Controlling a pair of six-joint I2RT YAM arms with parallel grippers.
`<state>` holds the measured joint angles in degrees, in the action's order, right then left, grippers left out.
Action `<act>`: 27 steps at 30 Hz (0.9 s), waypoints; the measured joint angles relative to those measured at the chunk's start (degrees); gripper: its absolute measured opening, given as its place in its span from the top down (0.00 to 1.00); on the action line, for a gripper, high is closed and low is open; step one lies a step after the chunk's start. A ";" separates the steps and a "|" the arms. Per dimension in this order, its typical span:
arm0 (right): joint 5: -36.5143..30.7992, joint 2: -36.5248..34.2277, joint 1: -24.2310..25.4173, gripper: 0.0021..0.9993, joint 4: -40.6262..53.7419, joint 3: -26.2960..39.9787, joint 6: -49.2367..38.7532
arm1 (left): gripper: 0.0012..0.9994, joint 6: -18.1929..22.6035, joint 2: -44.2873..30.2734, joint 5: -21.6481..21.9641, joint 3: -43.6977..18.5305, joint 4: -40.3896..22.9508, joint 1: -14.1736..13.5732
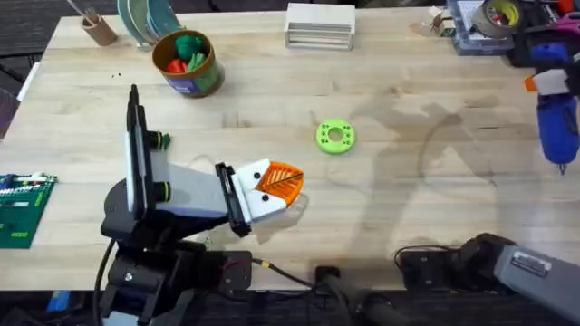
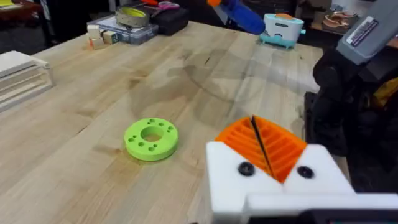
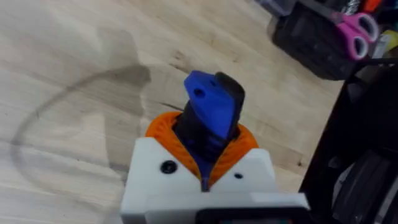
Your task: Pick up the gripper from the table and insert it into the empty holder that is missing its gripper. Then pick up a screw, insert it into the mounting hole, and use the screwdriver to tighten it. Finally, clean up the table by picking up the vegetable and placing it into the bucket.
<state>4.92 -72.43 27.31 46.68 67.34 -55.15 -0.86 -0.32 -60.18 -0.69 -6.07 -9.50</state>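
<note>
My right gripper (image 1: 546, 83) hangs over the table's far right, shut on the blue screwdriver (image 1: 555, 122). In the right wrist view its orange pads (image 3: 163, 127) clamp the screwdriver's handle (image 3: 211, 104). My left gripper (image 1: 276, 184) sits low near the front middle, its orange ribbed fingers (image 2: 283, 146) pressed together with nothing between them. The yellow-brown bucket (image 1: 201, 80) stands at the back left, and a green vegetable (image 1: 188, 43) lies inside it beside red pieces. The loose gripper, the holder and the screw are out of view.
A bright green flat ring (image 1: 335, 136) lies mid-table, just beyond my left gripper (image 2: 258, 148). A white box (image 1: 319, 25) and a wooden cup (image 1: 96, 27) stand along the back edge. A parts tray with tape (image 1: 494, 23) is at the back right, a green circuit board (image 1: 23, 210) at the left edge.
</note>
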 joint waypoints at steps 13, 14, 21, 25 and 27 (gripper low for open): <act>9.44 11.87 -0.04 0.97 -1.85 -0.01 2.30 | 1.00 0.00 0.00 0.00 0.00 0.02 0.00; 11.20 12.85 -0.04 0.97 -2.05 -0.01 2.54 | 1.00 0.00 0.00 0.00 0.00 0.02 0.00; 25.36 16.01 -0.04 0.97 -5.52 -0.01 9.04 | 1.00 0.00 0.00 0.00 0.00 0.02 0.00; 33.94 15.92 -0.04 0.97 -8.81 -0.01 13.19 | 1.00 0.00 0.00 0.00 0.00 0.02 0.00; 37.31 15.97 -0.04 0.97 -10.49 -0.01 14.49 | 1.00 0.00 0.00 0.00 0.00 0.02 0.00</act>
<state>42.23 -56.47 27.27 36.18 67.33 -40.66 -0.86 -0.32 -60.18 -0.69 -6.04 -9.50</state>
